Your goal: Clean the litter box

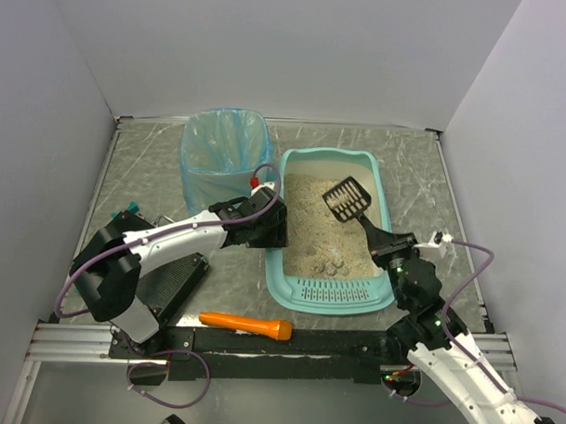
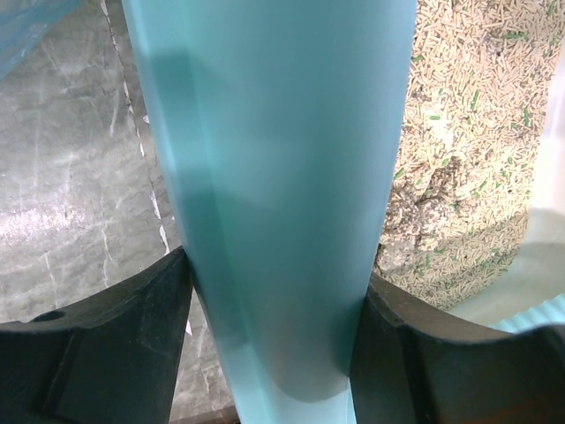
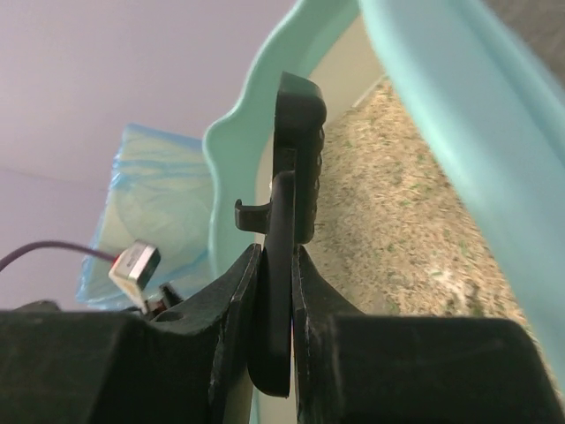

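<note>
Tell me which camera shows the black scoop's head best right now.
Top external: the scoop shows its slotted head whole, over the litter box. Right wrist sees it only edge-on, clamped in the right gripper. Left wrist misses it, showing just the box's wall in the left gripper.

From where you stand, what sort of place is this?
Likely a robot test cell, not a home: plain pale walls box in a marbled table, and the litter box sits by a blue-bagged bin.
</note>
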Available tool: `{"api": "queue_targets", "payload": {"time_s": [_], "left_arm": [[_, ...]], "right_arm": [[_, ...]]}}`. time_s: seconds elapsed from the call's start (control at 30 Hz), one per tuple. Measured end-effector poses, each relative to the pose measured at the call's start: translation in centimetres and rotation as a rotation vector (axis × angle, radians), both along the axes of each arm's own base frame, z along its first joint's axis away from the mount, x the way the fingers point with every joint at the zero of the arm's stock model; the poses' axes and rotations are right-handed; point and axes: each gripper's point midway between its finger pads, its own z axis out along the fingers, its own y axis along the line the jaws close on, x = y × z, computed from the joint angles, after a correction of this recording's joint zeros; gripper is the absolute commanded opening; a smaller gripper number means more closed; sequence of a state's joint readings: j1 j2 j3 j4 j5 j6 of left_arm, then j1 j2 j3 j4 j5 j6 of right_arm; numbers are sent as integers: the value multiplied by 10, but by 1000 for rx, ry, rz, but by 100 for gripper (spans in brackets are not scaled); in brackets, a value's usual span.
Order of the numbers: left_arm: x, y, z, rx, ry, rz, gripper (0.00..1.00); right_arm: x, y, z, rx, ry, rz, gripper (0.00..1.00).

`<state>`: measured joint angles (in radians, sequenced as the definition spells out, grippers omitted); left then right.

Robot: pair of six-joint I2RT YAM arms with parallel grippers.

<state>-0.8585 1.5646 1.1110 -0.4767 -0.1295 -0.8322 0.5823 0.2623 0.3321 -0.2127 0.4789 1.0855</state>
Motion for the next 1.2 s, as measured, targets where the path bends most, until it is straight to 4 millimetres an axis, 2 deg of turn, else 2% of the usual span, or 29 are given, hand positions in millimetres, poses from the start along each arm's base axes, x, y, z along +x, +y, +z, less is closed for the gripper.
{"api": "queue_targets", "payload": {"time_s": [0.1, 0.27, 0.47, 0.6, 0.67, 0.8, 0.93, 1.07, 1.2], "left_arm": [[0, 0, 0, 2, 2, 0, 65], [0, 0, -1, 4, 1, 2, 69], [2, 1, 1, 3, -11, 8, 76], [6, 1, 10, -7, -37, 18, 95], [10, 1, 19, -16, -68, 32, 99], [15, 2, 37, -46, -119, 49, 99], [16, 0, 61, -109, -170, 48, 97], [10, 1, 78, -156, -206, 40, 97], [-2, 8, 86, -178, -224, 28, 97]], "right_arm": [[6, 11, 13, 21, -43, 40, 0], [12, 15, 12, 14, -15, 56, 0], [9, 14, 16, 35, -37, 62, 0], [7, 15, 12, 29, -21, 72, 0], [6, 15, 9, 24, -9, 78, 0], [3, 15, 9, 2, 13, 85, 0], [-2, 9, 24, -12, -11, 76, 0], [-7, 2, 41, -8, -53, 61, 0], [-7, 2, 53, -6, -63, 63, 0]]}}
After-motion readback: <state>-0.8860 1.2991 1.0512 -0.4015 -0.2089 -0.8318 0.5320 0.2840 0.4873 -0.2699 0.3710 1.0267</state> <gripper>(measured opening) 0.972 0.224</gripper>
